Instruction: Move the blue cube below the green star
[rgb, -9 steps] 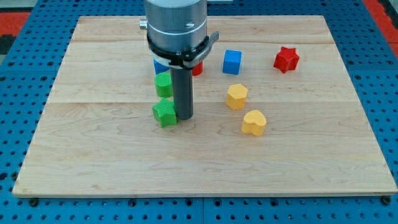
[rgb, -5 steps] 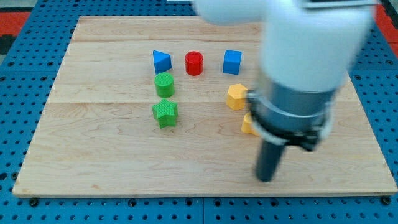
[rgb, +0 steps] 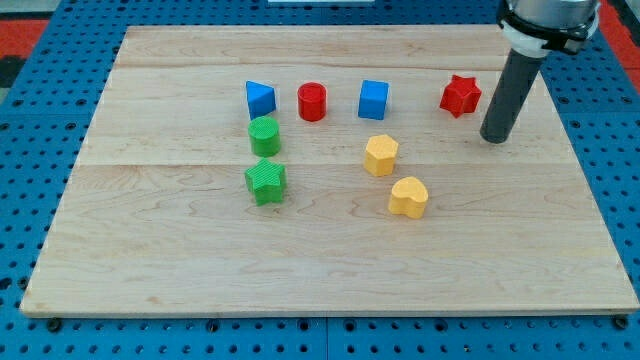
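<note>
- So my tip (rgb: 495, 139) is parked way over at the view's right, just beside the red star (rgb: 460, 95), a bit lower and to its right, not quite touching as far as I can tell.
- No gripper on this rig at all, just the plain rod, so there's nothing to be apart, together or clamped on anything.
- The blue cube (rgb: 373, 99) sits in the upper row, well apart from my tip, with the red star between us. Nothing is touching it.
- Left of the cube in that same row: a red cylinder (rgb: 312, 101), then a blue triangle block (rgb: 260, 98).
- The green star (rgb: 265, 181) is lower down on the view's left, right under a green cylinder (rgb: 264, 135).
- Two yellow blocks, a hexagon-ish one (rgb: 380, 155) and a heart (rgb: 408, 196), sit below the cube.
- Progress-wise I'd say basically nothing is done: the cube needs to go down and left to the bare spot under the green star, likely skirting the yellow pair.
- The table (rgb: 150, 270) is a pale wooden board, plenty of free room along the bottom. It rests on a blue pegboard (rgb: 30, 200) with holes.
</note>
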